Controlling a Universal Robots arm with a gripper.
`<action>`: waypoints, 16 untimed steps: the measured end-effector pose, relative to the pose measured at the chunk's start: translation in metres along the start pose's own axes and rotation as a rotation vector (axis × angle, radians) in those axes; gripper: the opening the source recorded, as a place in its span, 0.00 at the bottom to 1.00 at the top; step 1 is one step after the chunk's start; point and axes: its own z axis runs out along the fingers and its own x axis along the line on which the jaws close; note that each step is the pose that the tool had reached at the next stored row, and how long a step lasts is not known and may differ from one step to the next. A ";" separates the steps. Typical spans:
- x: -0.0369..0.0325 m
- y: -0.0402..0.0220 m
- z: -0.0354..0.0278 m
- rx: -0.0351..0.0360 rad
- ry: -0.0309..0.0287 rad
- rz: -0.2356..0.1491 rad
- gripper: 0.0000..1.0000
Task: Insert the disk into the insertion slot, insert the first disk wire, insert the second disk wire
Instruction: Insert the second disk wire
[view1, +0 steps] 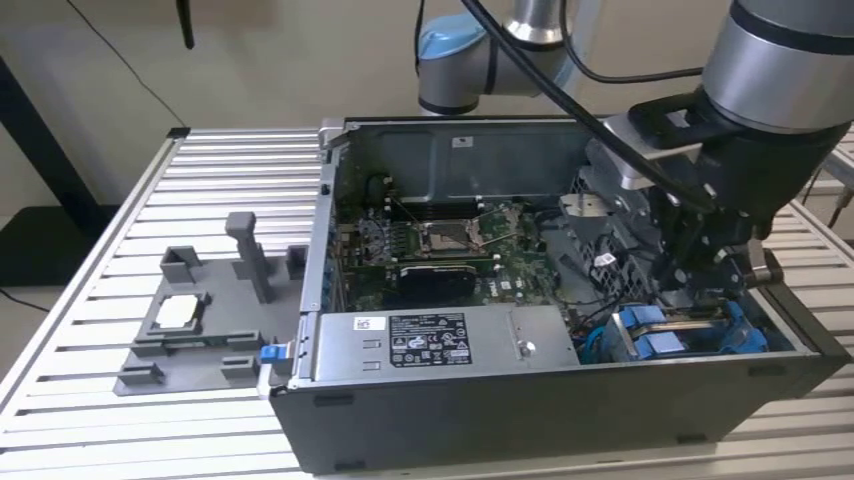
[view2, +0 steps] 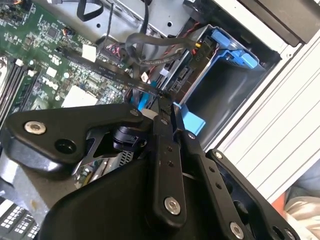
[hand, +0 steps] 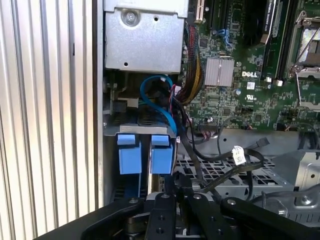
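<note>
Reading across the exterior view, one grey fixture (view1: 200, 335) is lying on the worktop (view1: 80, 330) at the left. One open case (view1: 534, 420) is standing beside it. Inside the case, one board (view1: 441, 240) is sitting behind one grey box (view1: 427, 340). At the right, one slot (view2: 220, 82) is sitting in the case corner, and the tool (view2: 167, 107) is reaching down just beside its mouth.

Tool state: the fingers (view2: 162, 145) are standing narrow, almost together. They are apparently pinching the end of a black wire (view2: 110, 72) that is running in from over the board.

Disk location: two blue tabs (hand: 128, 152) are showing side by side at the slot mouth in the first wrist view. Judging by these, the disk is sitting in the slot. Whether it is fully seated cannot be told.

Step in hand, as judged: a disk wire is going in. For a clean insertion:
- The plug is needing to be square to its socket.
- The push is needing to run straight along the socket axis.
- One blue wire (hand: 155, 95) and several black wires are looping close by. These are needing to be kept out from between plug and socket.
</note>
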 end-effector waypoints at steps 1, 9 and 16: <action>0.0009 -0.0005 0.0001 -0.0021 -0.0021 0.001 0.16; 0.0075 -0.0062 0.0013 -0.0226 -0.0197 0.005 0.16; 0.0127 -0.0120 0.0036 -0.0396 -0.0382 0.010 0.16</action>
